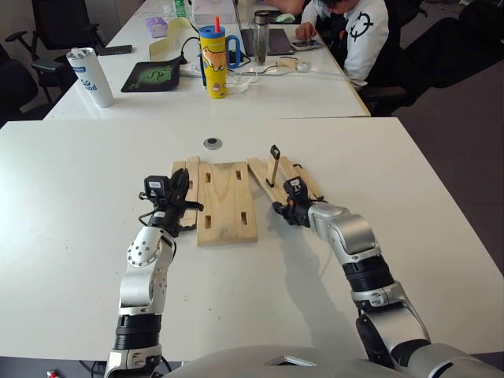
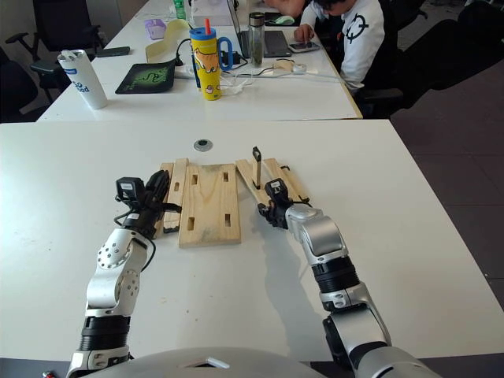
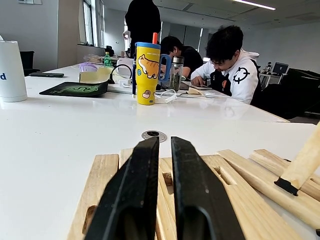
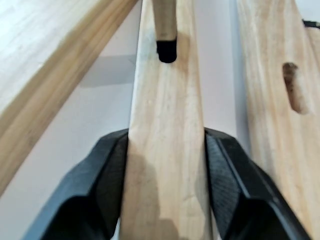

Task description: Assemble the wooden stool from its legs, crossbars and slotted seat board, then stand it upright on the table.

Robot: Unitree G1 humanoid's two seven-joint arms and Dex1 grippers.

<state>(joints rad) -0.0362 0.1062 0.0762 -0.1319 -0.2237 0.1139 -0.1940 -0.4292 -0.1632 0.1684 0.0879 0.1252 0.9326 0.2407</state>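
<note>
Left gripper (image 3: 164,145) is hovering over the left legs (image 1: 191,169), fingers nearly pressed together. Seat board (image 1: 226,203) is lying flat mid-table (image 1: 79,197), legs close on either side. Right gripper (image 4: 167,145) is pinching a leg (image 1: 260,173) by its edges, crossbar (image 1: 272,167) standing upright in it.

Pale slotted seat board (image 1: 227,202) lies flat mid-frame. Left legs (image 1: 192,168) sit flat along its left edge, right legs (image 1: 294,170) fan out just to its right, and a black-tipped crossbar (image 1: 272,167) stands up from them.
</note>
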